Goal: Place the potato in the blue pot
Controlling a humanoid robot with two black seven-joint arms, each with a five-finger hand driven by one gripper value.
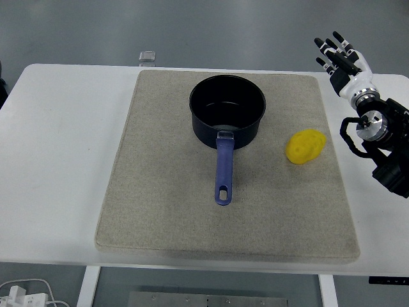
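A yellow potato (306, 146) lies on the right part of the beige mat (160, 192). The dark blue pot (227, 109) stands at the mat's upper middle, empty, with its blue handle (223, 173) pointing toward the near edge. My right hand (339, 56) is raised at the far right, above and to the right of the potato. Its fingers are spread and straight and hold nothing. The right arm (383, 141) runs down along the picture's right edge. The left arm does not show.
The mat covers the middle of the white table (57, 160). A small clear object (147, 57) sits at the table's far edge. White cables (25, 294) lie on the floor at the lower left.
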